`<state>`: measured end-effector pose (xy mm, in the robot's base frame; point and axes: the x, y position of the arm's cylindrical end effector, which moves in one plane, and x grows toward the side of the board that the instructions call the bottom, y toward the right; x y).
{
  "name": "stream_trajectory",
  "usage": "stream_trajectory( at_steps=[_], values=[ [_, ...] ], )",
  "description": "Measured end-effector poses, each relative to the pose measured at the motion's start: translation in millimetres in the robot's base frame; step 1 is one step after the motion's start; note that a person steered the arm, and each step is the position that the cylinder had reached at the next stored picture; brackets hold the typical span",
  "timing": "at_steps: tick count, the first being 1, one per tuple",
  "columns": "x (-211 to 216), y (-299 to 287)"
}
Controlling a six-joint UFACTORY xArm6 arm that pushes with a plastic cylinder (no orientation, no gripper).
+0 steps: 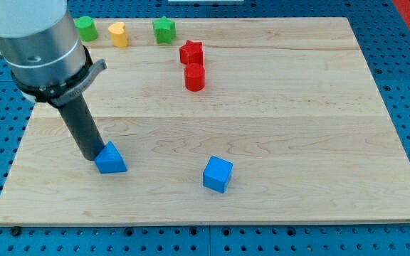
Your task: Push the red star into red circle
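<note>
The red star [191,52] lies near the view's top centre of the wooden board [283,128]. The red circle block [194,77] stands just below it, nearly touching it. My tip [91,156] is at the view's lower left, right against the left side of a blue triangular block [111,159]. It is far from both red blocks, to their lower left.
A blue cube [217,174] sits at the view's bottom centre. Along the top edge lie a green round block [85,28], a yellow heart-like block [119,33] and a green star [164,30]. The arm's grey body [38,43] covers the board's top left corner.
</note>
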<state>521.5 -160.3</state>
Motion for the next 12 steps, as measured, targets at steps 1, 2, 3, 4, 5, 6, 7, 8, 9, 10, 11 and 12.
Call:
stream_trajectory(
  at_steps=[1,2,3,4,5,6,7,8,9,10,11,12],
  values=[
    [5,25],
    [12,62],
    [22,89],
    [29,97],
    [27,82],
    [27,69],
    [27,63],
    [27,60],
    [27,56],
    [17,39],
    [-20,61],
    [-44,31]
  ],
)
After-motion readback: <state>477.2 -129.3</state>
